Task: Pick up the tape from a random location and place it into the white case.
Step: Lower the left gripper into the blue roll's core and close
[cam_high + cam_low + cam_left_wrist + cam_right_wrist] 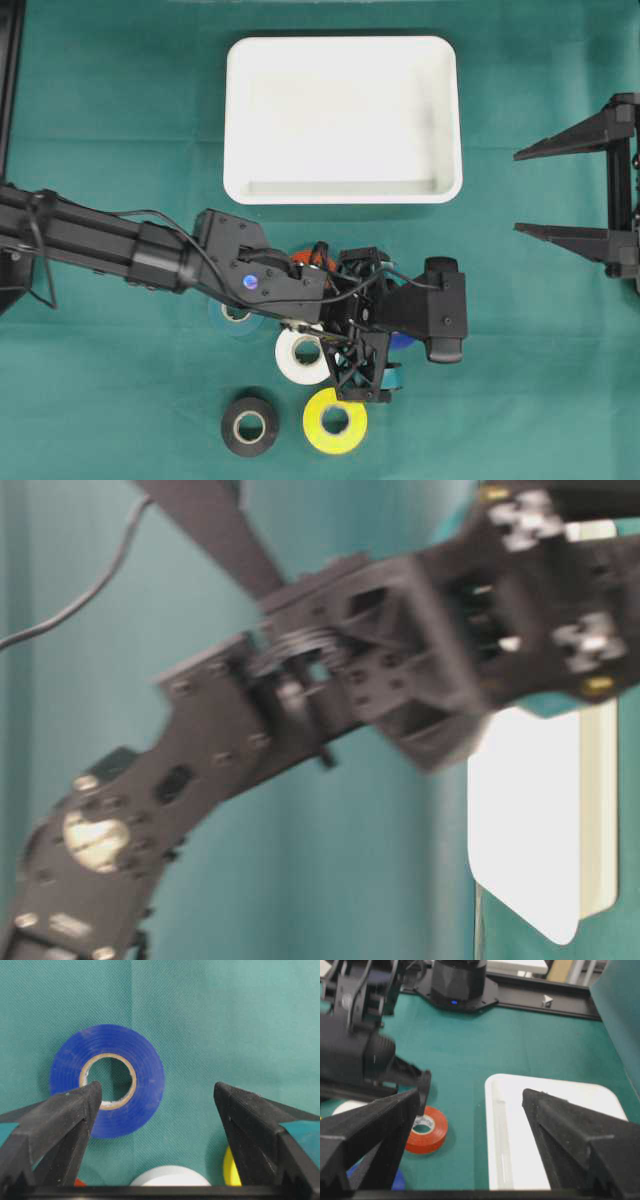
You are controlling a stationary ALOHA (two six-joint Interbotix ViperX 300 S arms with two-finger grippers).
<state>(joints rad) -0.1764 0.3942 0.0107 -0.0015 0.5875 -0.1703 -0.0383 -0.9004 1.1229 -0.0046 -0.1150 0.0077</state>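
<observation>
The white case (233, 120) lies empty at the back centre of the green cloth. Several tape rolls lie in front of it. My left gripper (157, 1089) points down over a blue tape (145, 1067) that lies flat. The jaws are open and hold nothing. The left fingertip (85, 1102) covers part of the roll's core, and the right one stands over bare cloth. From overhead the wrist hides most of this roll, with only a blue edge (402, 341) showing. My right gripper (520, 192) is open and empty at the right edge, level with the case's front right corner.
White (285, 362), yellow (316, 428), black (230, 432), pale blue (222, 318) and red (432, 1140) rolls crowd round the left wrist. A teal roll (394, 378) peeks out beside it. The table-level view is mostly filled by a blurred arm link (300, 710).
</observation>
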